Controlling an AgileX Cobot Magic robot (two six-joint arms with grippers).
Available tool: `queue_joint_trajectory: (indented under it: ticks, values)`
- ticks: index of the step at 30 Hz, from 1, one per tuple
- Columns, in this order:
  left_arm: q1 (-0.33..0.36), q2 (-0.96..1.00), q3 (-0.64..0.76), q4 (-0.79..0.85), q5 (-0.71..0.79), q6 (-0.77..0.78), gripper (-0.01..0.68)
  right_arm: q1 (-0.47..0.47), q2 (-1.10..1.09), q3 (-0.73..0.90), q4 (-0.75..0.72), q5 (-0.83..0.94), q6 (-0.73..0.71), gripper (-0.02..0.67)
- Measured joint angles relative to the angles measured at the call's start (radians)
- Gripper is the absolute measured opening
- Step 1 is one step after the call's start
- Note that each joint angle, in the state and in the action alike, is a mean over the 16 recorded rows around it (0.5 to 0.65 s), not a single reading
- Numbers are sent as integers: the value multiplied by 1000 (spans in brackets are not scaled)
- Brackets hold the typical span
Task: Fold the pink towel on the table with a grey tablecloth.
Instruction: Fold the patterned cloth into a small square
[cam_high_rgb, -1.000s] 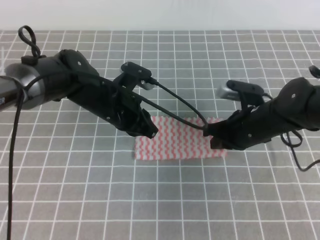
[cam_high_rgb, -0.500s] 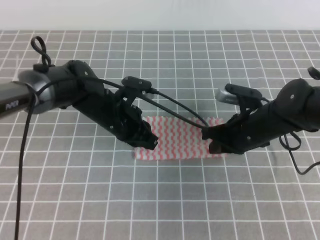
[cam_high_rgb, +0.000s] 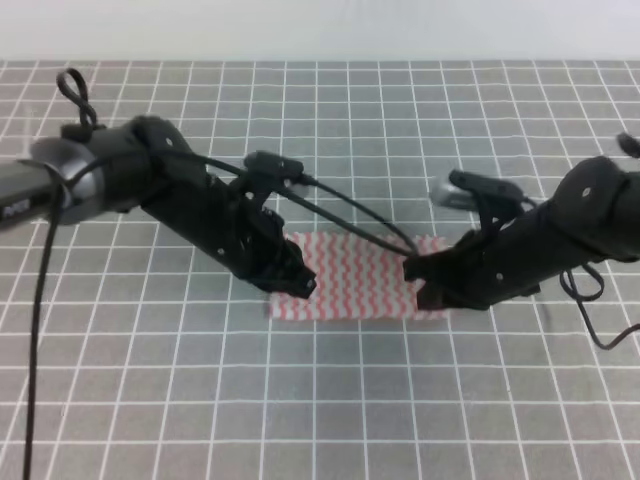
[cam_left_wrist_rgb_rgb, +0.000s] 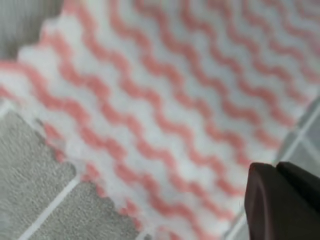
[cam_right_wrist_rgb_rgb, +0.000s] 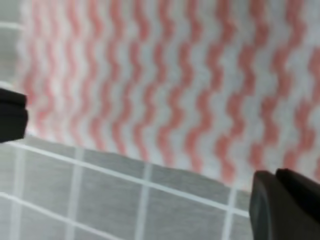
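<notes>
Pink towel (cam_high_rgb: 355, 278) lies flat on grey counter (cam_high_rgb: 330, 400), between both hands. Left hand (cam_high_rgb: 296, 284) low over its left edge, right hand (cam_high_rgb: 418, 293) over its right; grip state of either: cannot tell.

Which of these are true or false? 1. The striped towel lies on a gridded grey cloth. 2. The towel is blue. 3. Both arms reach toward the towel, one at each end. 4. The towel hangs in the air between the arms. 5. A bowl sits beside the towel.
1. True: the pink towel lies on the table with a grey tablecloth.
2. False: it has pink and white wavy stripes.
3. True: the left tool is at its left end, the right tool at its right end.
4. False: it lies flat on the cloth.
5. False: no bowl is visible.
</notes>
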Motion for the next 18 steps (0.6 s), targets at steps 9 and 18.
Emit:
queue_joint_trajectory:
  ticks: [9,18]
  values:
    - [0,-26,-1,-1,-9,0,-1,6,-16,0,105,-1,-74,-12]
    - [5,-30,-1,0,-32,-10,-1,10,16,0,146,-3,-109,-15]
